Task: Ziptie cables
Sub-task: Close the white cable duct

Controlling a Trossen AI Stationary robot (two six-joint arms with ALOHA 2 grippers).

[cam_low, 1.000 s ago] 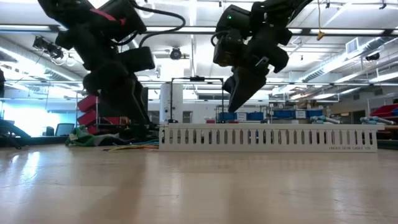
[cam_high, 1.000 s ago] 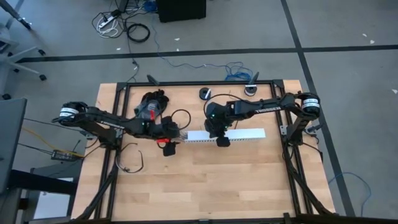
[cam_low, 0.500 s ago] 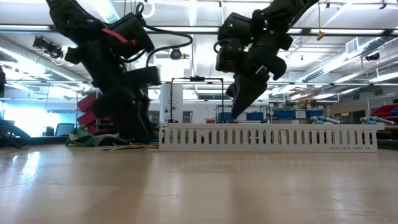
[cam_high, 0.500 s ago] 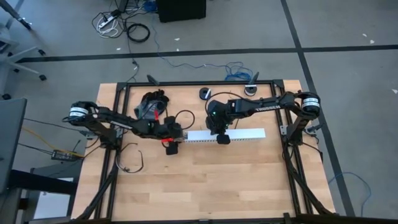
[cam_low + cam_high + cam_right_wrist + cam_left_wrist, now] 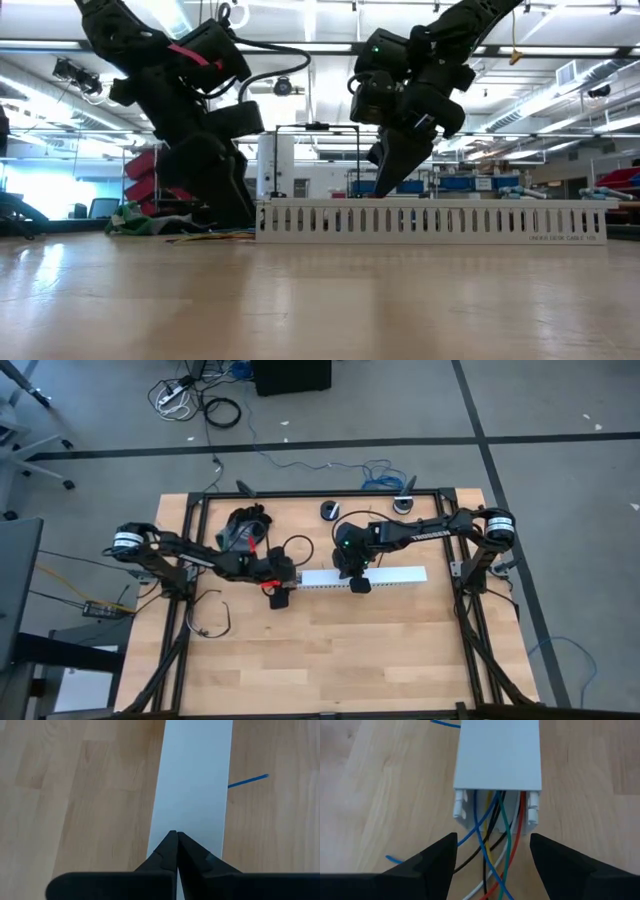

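Observation:
A white slotted duct lies flat on the table, with its flat cover on top. Several thin coloured wires, blue, yellow, green, red, black and white, come out of its open left end and trail onto the wood. My left gripper is open just left of that end, one finger on either side of the wires, touching nothing that I can see. My right gripper is shut over the duct's left half. My right gripper's shut fingertips meet the top of the duct's cover, somewhat left of the duct's middle. They come from above, slanting down. The duct stays flat on the table, its slotted side wall facing the near edge.
A dark heap with red parts sits far left, behind the left arm. Two small black items stand by the far edge. A loose black cable loop lies near left. A black frame rims the table; bare wood spreads toward the near edge.
My left gripper has moved toward the table's right, up to the duct's left end. My right gripper has come down onto the duct's cover, and has shut. The duct and the wires have kept their places.

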